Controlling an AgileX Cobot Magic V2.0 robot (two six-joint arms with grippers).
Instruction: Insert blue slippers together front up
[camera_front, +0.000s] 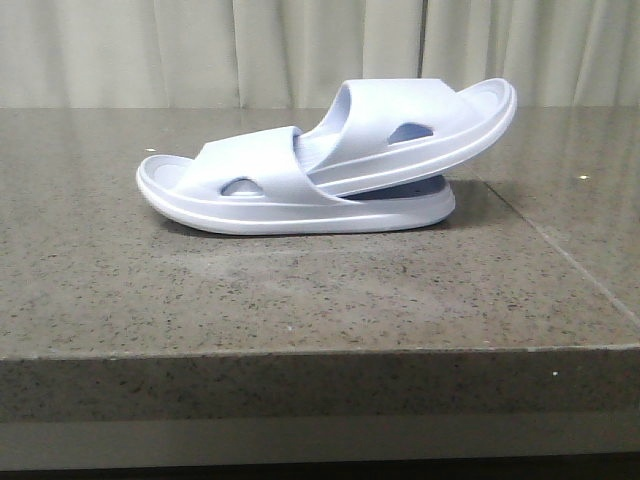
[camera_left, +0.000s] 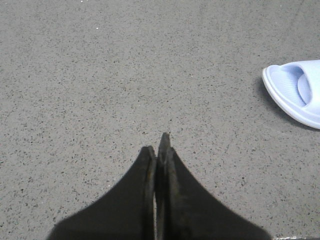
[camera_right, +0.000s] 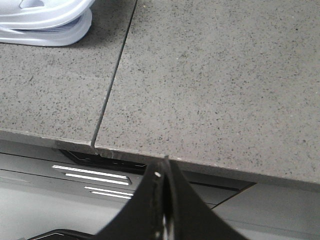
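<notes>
Two very pale blue slippers lie on the speckled grey table. The lower slipper rests flat on its sole. The upper slipper has one end pushed under the lower one's strap and its other end raised to the right. Neither gripper shows in the front view. My left gripper is shut and empty over bare table, with one end of a slipper off to its side. My right gripper is shut and empty, off the table's front edge; the slippers lie far from it.
A seam runs across the table top at the right, also seen in the right wrist view. The table's front edge is near the camera. Pale curtains hang behind.
</notes>
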